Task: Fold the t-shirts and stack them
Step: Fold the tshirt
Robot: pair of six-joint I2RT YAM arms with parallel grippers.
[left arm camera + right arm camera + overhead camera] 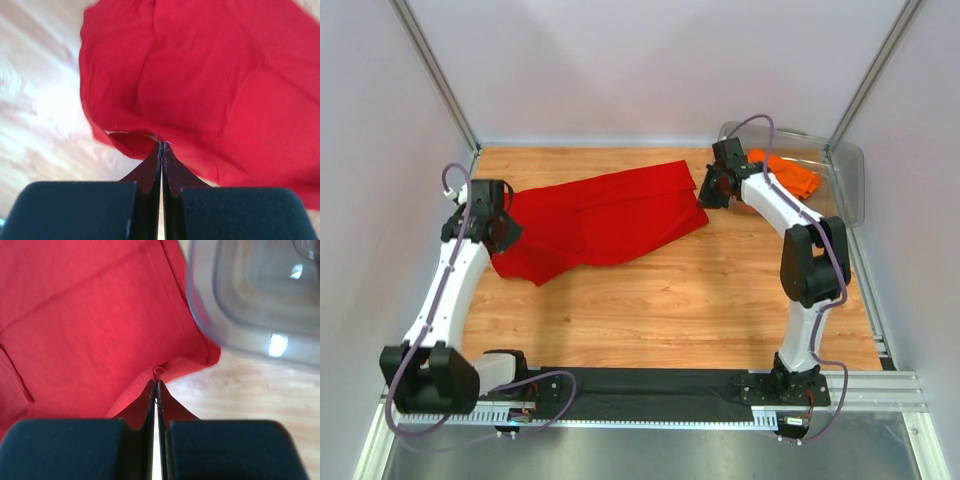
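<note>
End effectors [161, 144] [156, 383] pinch the rumpled red t-shirt [610, 215].

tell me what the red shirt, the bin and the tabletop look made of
The red t-shirt: soft matte cloth, likely cotton; it drapes and creases. The bin: clear glossy plastic; see-through, bright glints. The tabletop: wood or wood-look laminate, slight sheen; grain lines show.

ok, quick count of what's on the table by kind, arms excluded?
T-shirts: 2 (bright red cloth t-shirt, orange cloth t-shirt)
Bins: 1 (clear plastic bin, with the orange shirt inside it)
Total: 3
</note>
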